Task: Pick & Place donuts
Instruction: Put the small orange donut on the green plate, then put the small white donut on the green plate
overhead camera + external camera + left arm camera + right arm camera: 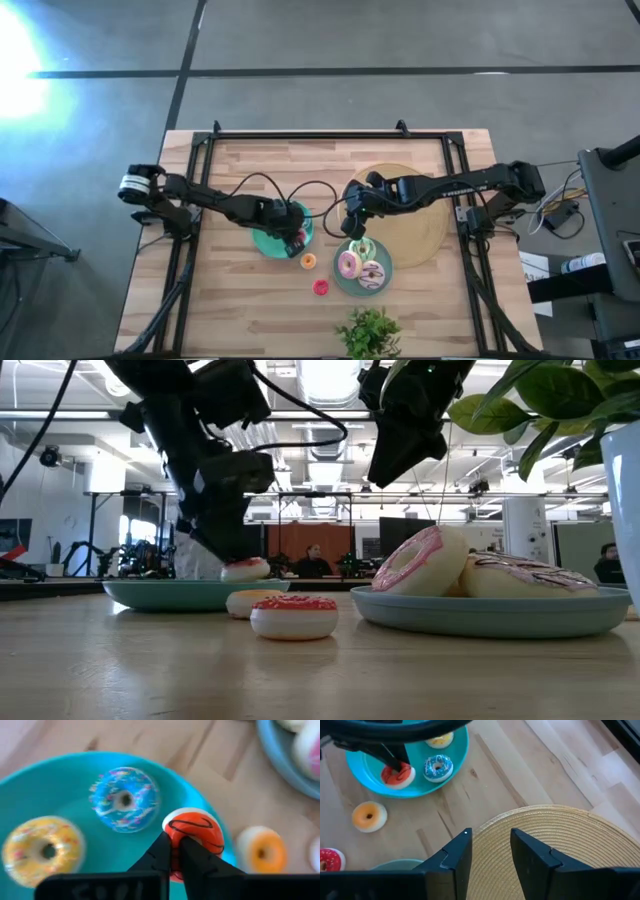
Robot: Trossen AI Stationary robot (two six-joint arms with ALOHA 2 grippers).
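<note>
The red-orange donut (194, 836) is a small glossy ring with a thin dark squiggle over its icing, and it sits at the rim of the left teal plate (268, 241), clamped between the closed fingers of the left pincer (174, 851). The left wrist view shows its neighbours in the plate clearly: a blue sprinkled donut (124, 799) and a yellow donut (42, 849), while an orange donut (261, 853) lies on the counter (230, 310) just outside the rim. The low view adds a red-topped donut (293, 616) on the bare wood in front, and the pink iced donut (420, 560) leaning on the right teal plate (495, 614). The right pincer (490, 851) hangs open over the edge of the woven mat (560, 835), well apart from the held donut.
</note>
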